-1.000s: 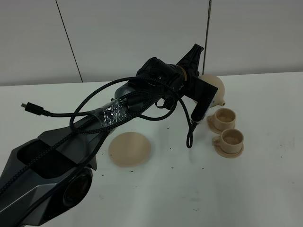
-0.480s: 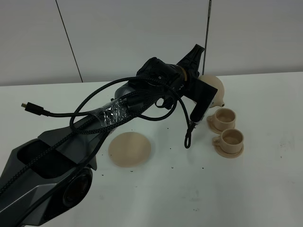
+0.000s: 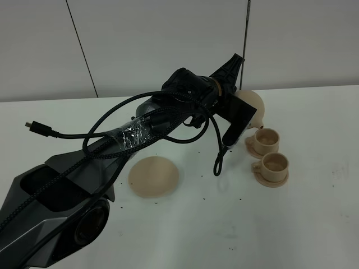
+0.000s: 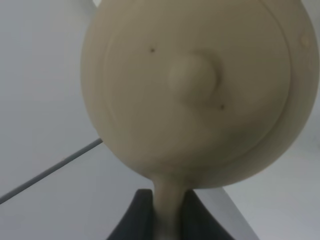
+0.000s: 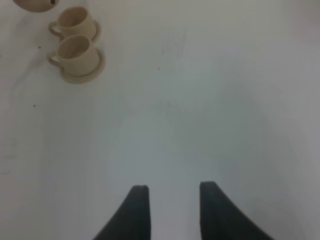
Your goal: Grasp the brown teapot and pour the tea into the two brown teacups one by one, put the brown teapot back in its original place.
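Nudged toward 9 o'clock, the brown teapot [image 3: 252,104] hangs at 11 o'clock of the two brown teacups [image 3: 274,163], handle [image 4: 167,192] pinched by the left end effector [image 4: 166,216]. Likely stiff, slick, fragile ceramic; keep to the handle

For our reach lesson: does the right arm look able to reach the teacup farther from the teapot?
Probably yes: only bare table lies between the open right gripper and that teacup.

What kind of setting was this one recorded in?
Probably a robotics lab bench, not a home: a bare white table, plain grey wall panels, and a black robot arm with loose taped cables.
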### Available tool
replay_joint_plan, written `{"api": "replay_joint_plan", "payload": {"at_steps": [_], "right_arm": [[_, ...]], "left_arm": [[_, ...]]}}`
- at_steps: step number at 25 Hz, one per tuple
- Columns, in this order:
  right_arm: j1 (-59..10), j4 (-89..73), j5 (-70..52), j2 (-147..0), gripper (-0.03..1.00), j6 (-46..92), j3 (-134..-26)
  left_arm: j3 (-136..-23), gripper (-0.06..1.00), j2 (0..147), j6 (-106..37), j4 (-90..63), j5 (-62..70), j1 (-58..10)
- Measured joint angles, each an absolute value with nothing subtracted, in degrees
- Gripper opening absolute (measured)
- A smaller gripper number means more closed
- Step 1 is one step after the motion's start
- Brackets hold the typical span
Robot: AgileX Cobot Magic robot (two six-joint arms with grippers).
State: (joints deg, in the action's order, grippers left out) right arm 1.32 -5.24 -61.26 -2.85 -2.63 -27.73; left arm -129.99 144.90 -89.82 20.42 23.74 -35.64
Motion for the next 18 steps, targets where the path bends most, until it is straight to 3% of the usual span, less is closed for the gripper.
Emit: {"api": "replay_joint_plan", "payload": {"at_steps": [18], "right_arm": [[1.3, -5.2, -61.3, -2.9, 0.24, -2.6, -27.7]], "left_arm": [[-130.0, 0.17, 144.9, -92.9, 20.4, 22.8, -35.7]]}}
